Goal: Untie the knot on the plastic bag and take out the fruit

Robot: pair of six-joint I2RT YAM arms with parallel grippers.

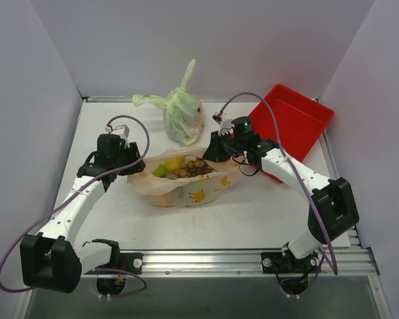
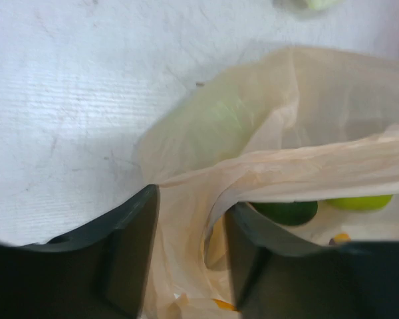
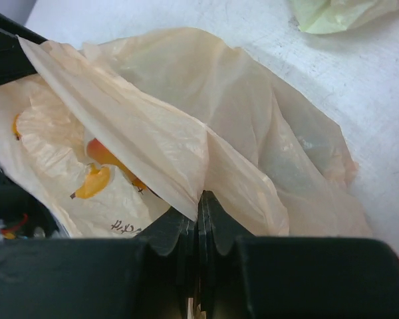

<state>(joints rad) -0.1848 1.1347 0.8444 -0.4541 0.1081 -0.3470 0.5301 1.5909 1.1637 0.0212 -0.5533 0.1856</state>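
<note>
The pale orange plastic bag (image 1: 186, 189) lies mid-table with its mouth spread open; no tied knot shows. Fruit lies in the mouth: a green apple (image 1: 159, 171), a yellowish fruit (image 1: 174, 163) and a cluster of brown balls (image 1: 193, 166). My left gripper (image 1: 134, 166) is at the bag's left rim. In the left wrist view its fingers stand apart (image 2: 189, 219) with loose bag plastic (image 2: 272, 119) between them and a green apple (image 2: 286, 212) just beyond. My right gripper (image 1: 211, 154) is shut on a fold of the bag's right rim (image 3: 201, 199), the plastic (image 3: 186, 113) pulled taut.
A tied light green bag (image 1: 181, 116) stands behind the orange bag; a corner of it shows in the right wrist view (image 3: 339, 10). A red tray (image 1: 289, 126) sits at the back right, close to the right arm. White walls enclose the table.
</note>
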